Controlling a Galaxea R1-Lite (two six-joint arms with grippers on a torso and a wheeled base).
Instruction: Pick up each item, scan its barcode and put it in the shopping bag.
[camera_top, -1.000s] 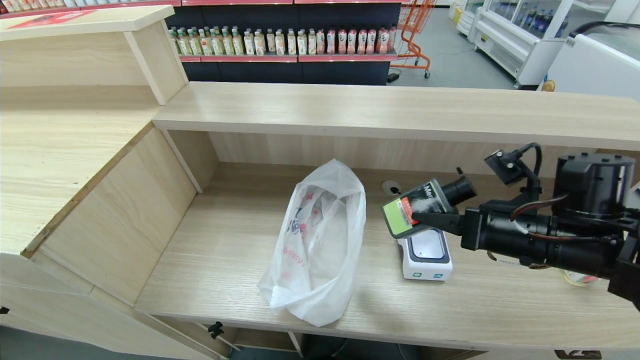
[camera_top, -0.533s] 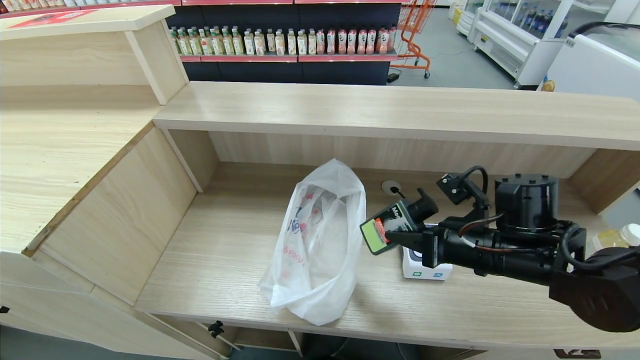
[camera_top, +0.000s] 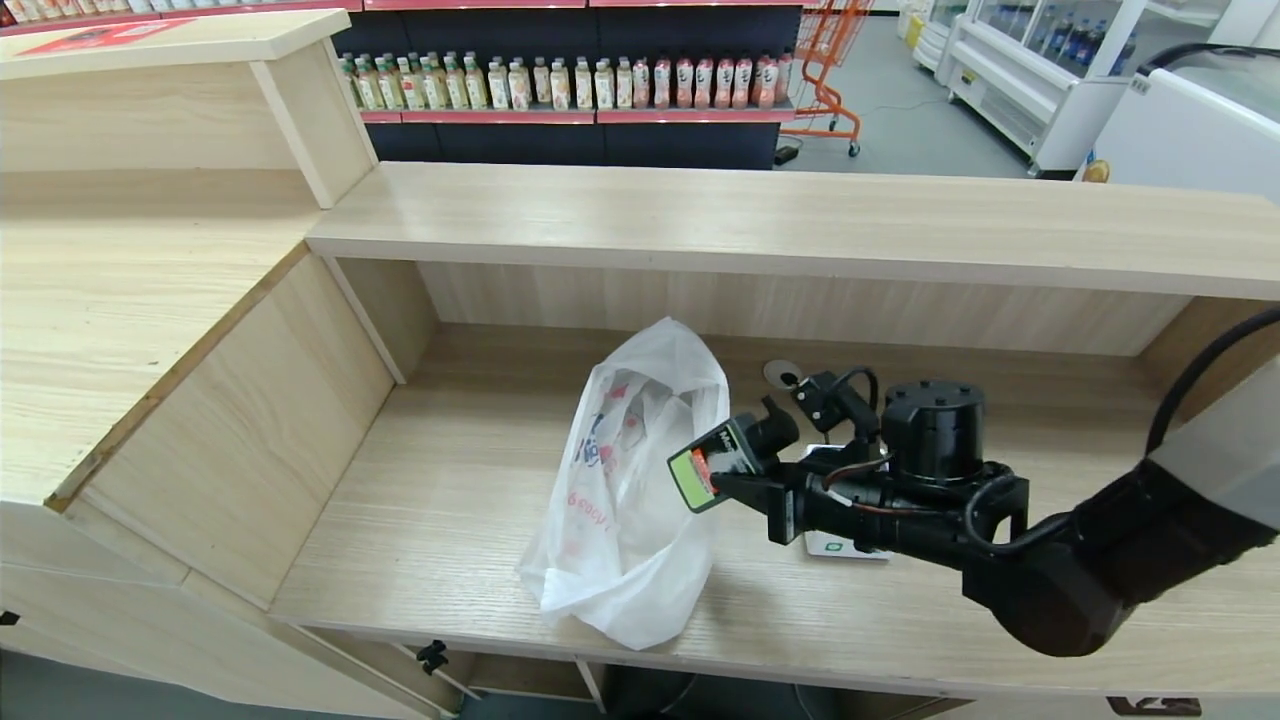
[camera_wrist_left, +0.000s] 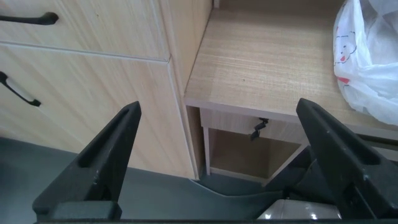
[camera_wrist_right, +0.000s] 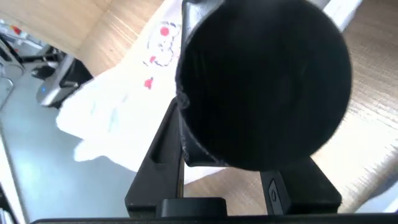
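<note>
Beside bag (camera_top: 630, 480) | right tool (camera_top: 728, 470) grasping bottle (camera_top: 742, 447) | axis roughly level, base toward bag

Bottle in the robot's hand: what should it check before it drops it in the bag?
1. Grip on the bottle: ok, the right end effector is shut on it.
2. Bottle above the bag: not ok, only its green end reaches the bag's right side.
3. Bag mouth open: cannot tell, the plastic looks bunched.
4. Barcode read at the scanner: cannot tell.
5. Left end effector out of the way: ok, open and off by the counter's front edge.
</note>
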